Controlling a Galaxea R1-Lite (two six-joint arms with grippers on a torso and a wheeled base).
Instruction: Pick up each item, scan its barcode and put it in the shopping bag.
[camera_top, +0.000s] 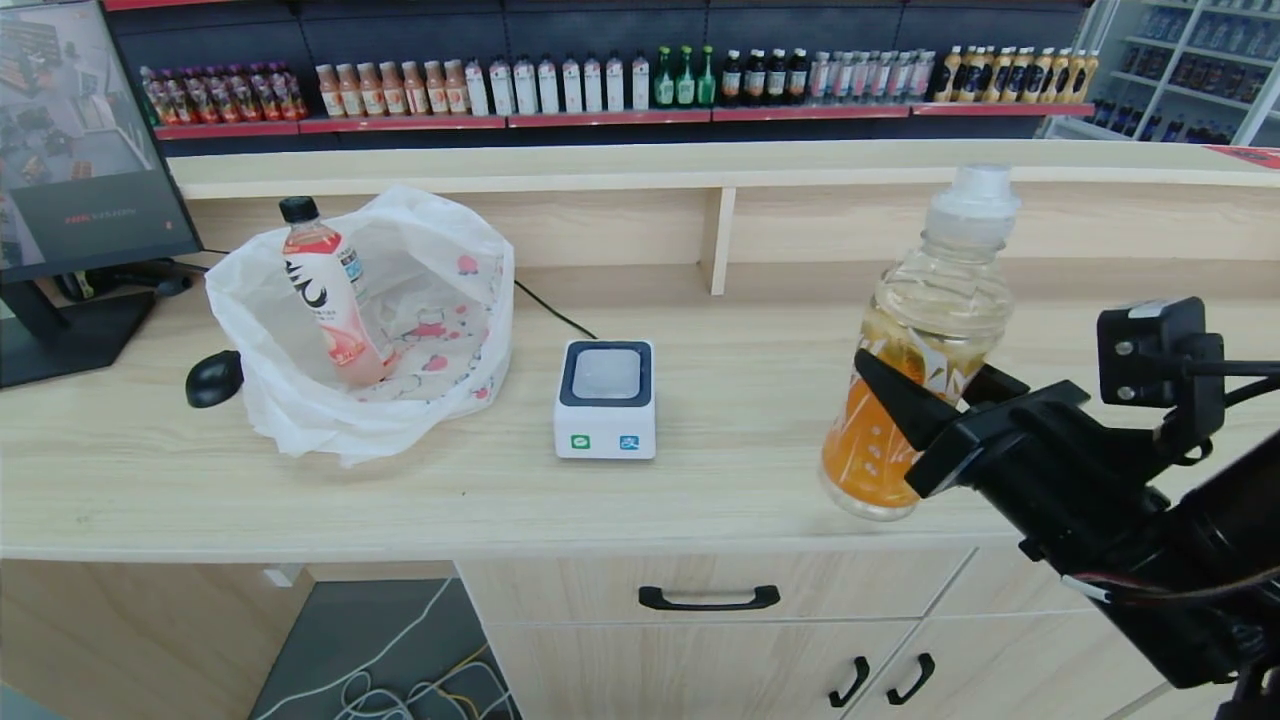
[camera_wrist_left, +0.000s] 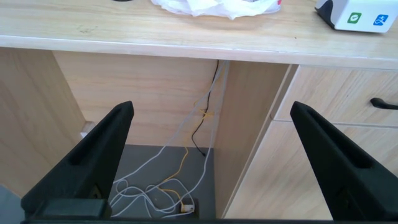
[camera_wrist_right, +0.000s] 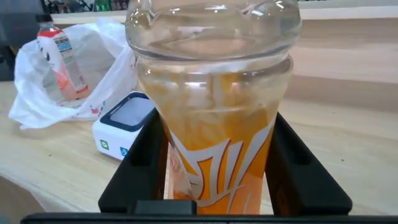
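right gripper (camera_top: 930, 390) was closed around the orange bottle (camera_top: 940, 300), held nearly upright; the scanner (camera_top: 605, 398) was seen to its left and lower, with the shopping bag (camera_top: 290, 410) farther left.

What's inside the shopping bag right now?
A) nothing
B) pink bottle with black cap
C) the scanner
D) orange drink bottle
B: the pink bottle leans inside the white shopping bag, while the orange bottle sits between the fingers of the right gripper and the scanner stands on the counter beside the bag.
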